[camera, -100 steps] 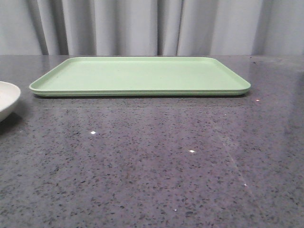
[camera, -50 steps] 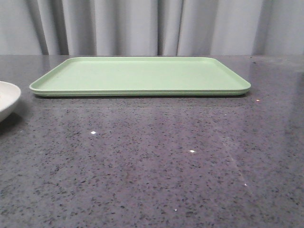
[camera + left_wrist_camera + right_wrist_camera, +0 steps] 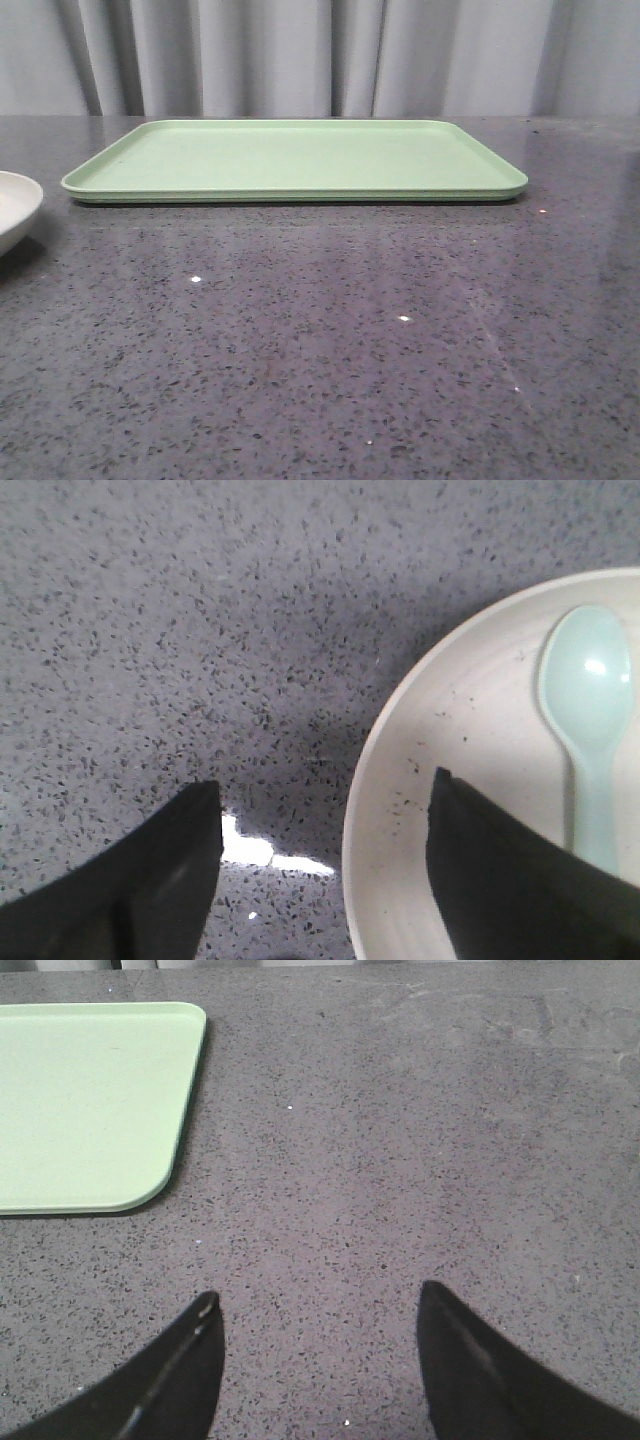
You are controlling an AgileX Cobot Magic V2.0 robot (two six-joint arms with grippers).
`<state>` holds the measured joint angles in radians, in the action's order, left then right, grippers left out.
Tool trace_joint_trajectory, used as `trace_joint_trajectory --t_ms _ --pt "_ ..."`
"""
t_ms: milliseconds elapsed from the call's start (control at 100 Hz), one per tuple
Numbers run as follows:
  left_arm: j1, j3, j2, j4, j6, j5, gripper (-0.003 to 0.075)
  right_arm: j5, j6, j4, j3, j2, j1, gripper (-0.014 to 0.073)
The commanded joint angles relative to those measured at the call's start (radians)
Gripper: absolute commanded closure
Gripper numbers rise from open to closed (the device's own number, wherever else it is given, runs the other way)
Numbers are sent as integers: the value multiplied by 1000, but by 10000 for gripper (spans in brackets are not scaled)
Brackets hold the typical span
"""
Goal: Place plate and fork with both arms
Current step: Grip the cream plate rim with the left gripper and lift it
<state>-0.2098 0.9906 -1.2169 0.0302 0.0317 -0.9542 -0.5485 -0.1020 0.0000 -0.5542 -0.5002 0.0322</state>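
Off-white plate [image 3: 14,208] at far left table edge, round, shallow, raised rim, matte, dark specks inside; pale blue-green fork [image 3: 588,730] lies in it. Left gripper [image 3: 318,810] spread wide, empty, straddling plate rim: one finger over bare table, other over plate. Light-green tray [image 3: 295,160] mid-table, flat. Right gripper [image 3: 318,1305] spread wide, empty, over speckled grey table [image 3: 420,1140] beside tray corner. Front view unchanged from second ago.

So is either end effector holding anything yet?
No. Left end effector open astride the plate rim; right end effector open above bare table.
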Motion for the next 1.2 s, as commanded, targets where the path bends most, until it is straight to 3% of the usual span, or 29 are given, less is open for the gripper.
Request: trace_joint_trajectory --t_ms 0,460,1000,1190 --pt "-3 36 -18 -7 27 17 282 71 6 0 -37 -12 -5 156" --pt "-3 36 -149 -7 50 8 288 70 6 0 -37 -12 -5 156" --pt "-3 36 -161 -16 50 -5 716 69 6 0 -37 -12 -5 156" --pt "-3 36 -161 -48 50 -7 741 63 6 0 -37 -12 -5 156"
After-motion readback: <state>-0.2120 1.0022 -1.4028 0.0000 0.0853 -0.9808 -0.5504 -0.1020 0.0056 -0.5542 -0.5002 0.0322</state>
